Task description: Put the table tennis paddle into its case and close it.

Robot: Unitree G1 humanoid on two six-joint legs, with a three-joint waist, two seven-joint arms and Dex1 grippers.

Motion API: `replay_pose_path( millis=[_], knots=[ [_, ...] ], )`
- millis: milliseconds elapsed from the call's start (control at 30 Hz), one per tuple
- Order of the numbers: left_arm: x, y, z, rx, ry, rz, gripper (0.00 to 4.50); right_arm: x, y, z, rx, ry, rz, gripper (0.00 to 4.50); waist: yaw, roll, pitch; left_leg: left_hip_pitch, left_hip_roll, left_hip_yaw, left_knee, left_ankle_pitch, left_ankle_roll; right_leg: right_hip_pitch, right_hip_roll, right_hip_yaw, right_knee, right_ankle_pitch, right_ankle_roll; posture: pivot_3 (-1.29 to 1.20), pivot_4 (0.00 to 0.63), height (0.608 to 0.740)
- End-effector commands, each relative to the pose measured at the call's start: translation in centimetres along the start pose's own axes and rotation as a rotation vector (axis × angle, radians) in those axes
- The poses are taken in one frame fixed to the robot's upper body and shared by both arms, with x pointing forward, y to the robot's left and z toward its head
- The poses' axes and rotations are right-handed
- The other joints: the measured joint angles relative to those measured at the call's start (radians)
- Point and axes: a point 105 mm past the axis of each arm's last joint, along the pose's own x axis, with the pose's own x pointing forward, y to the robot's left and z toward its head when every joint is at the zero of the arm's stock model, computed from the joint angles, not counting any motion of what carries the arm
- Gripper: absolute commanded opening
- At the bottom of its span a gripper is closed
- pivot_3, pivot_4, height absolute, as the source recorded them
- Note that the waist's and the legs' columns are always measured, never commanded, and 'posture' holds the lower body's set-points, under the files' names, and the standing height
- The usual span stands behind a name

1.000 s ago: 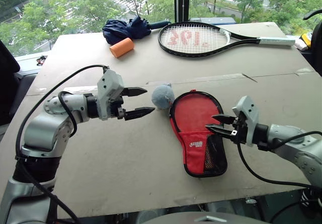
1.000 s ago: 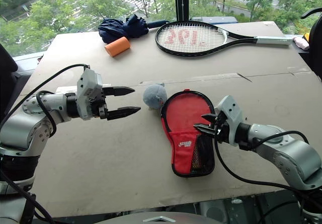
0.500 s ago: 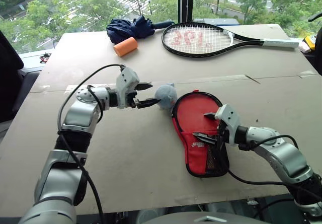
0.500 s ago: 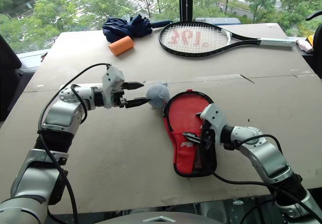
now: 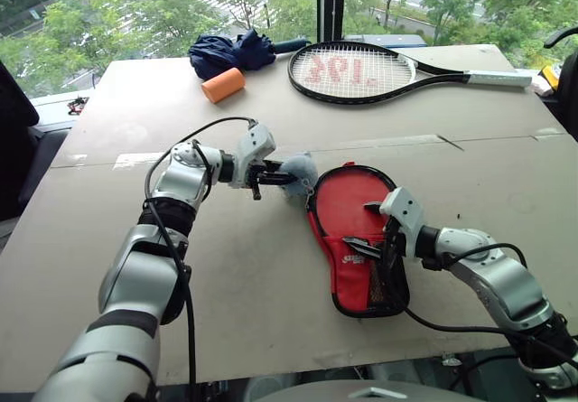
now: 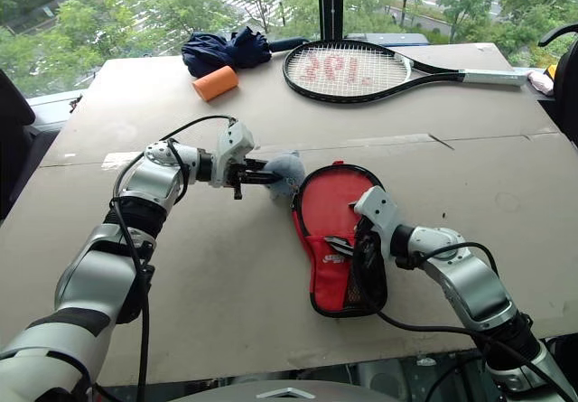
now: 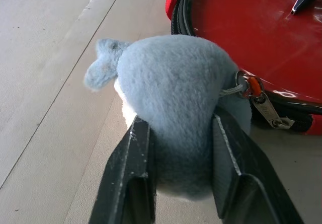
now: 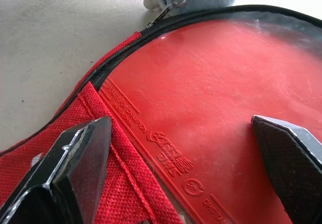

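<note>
The left arm reaches forward and inward across the table point(image 5: 226, 285), elbow bent, and its left gripper point(image 5: 274, 178) is clamped on a grey-blue plush charm point(image 7: 171, 108); both black fingers point(image 7: 132, 178) press into the soft body. A small metal clasp links this charm to the zip of the case point(image 5: 348, 266), just beside its rounded top edge. The right arm comes in low from the near right side, and the right gripper point(image 5: 368, 230) rests with fingers spread wide on the case, one tip on the red fabric flap, the other on the table tennis paddle point(image 8: 226, 113). The paddle lies inside the unzipped case, its red rubber face up.

Bare tan table lies open on the near left and on the far right of the case. Well apart, along the far edge, sit a black tennis racket point(image 5: 379, 70), a dark blue umbrella point(image 5: 235, 51) and an orange cylinder point(image 5: 222, 85). Beyond the table, windows show green trees.
</note>
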Motion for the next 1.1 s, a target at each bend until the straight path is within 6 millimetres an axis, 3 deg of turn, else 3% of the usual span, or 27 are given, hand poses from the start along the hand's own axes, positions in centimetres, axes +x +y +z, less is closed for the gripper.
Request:
replay_pose_path(
  millis=[33, 200, 400, 567, 667, 833, 933, 1100],
  knots=[
    [-0.2, 1.6, 1.4, 0.052, -0.004, 0.071, 0.01, 0.3, 0.5, -3.4, 0.061, 0.138, 0.008, 4.5, 0.0, -0.001, -0.001, 0.0, 0.0, 0.0, 0.001, 0.0, 0.0, 0.0, 0.0, 0.0, 0.0, 0.0, 0.0, 0.0, 0.15, 0.74],
    [2.1, 3.5, 4.1, 0.109, 0.004, 0.191, 0.01, 0.9, 1.5, -4.0, 0.08, 0.172, 0.053, 4.5, 0.001, -0.002, -0.001, 0.0, 0.0, -0.001, 0.002, 0.0, 0.0, 0.001, 0.0, -0.001, 0.001, 0.0, 0.0, 0.0, 0.15, 0.74],
    [3.9, 5.1, 5.1, 0.204, 0.126, 0.354, 0.01, 0.9, 2.1, -4.1, 0.086, 0.186, 0.076, 4.5, -0.004, -0.004, -0.003, -0.001, -0.001, -0.001, 0.003, 0.0, 0.0, 0.001, 0.0, -0.001, 0.002, 0.0, 0.0, 0.0, 0.15, 0.74],
    [6.0, 5.2, 7.8, 0.297, 0.126, 0.441, 0.01, 1.0, 2.3, -4.2, 0.094, 0.185, 0.076, 4.5, -0.002, -0.005, -0.003, -0.001, -0.001, -0.001, 0.003, 0.0, 0.0, 0.001, 0.0, -0.001, 0.002, 0.0, 0.0, 0.0, 0.15, 0.74],
    [8.6, 4.2, 11.5, 0.381, 0.043, 0.486, 0.01, 1.2, 2.6, -4.1, 0.102, 0.181, 0.077, 4.5, 0.008, -0.007, -0.004, -0.001, -0.001, -0.002, 0.003, 0.0, 0.0, 0.001, 0.0, -0.001, 0.002, 0.0, 0.0, 0.0, 0.15, 0.74],
    [11.5, 2.3, 15.0, 0.456, -0.044, 0.515, 0.01, 1.4, 3.0, -4.1, 0.114, 0.177, 0.076, 4.5, 0.005, -0.007, -0.004, -0.001, -0.002, -0.001, 0.004, 0.0, 0.0, 0.0, -0.001, 0.0, 0.003, 0.0, 0.001, 0.0, 0.15, 0.74],
    [13.5, 0.2, 17.3, 0.495, -0.11, 0.487, 0.01, 1.4, 3.3, -4.1, 0.12, 0.178, 0.078, 4.5, 0.005, -0.007, -0.004, -0.001, -0.002, -0.001, 0.003, 0.0, 0.0, 0.0, 0.0, 0.0, 0.003, 0.0, 0.001, 0.0, 0.15, 0.74],
    [16.7, -4.6, 19.3, 0.56, -0.214, 0.303, 0.01, 1.5, 3.2, -4.0, 0.125, 0.175, 0.068, 4.5, 0.01, -0.007, -0.004, -0.001, -0.003, -0.001, 0.003, 0.0, 0.0, 0.0, -0.001, 0.0, 0.003, 0.0, 0.001, 0.0, 0.15, 0.74]
  ],
)
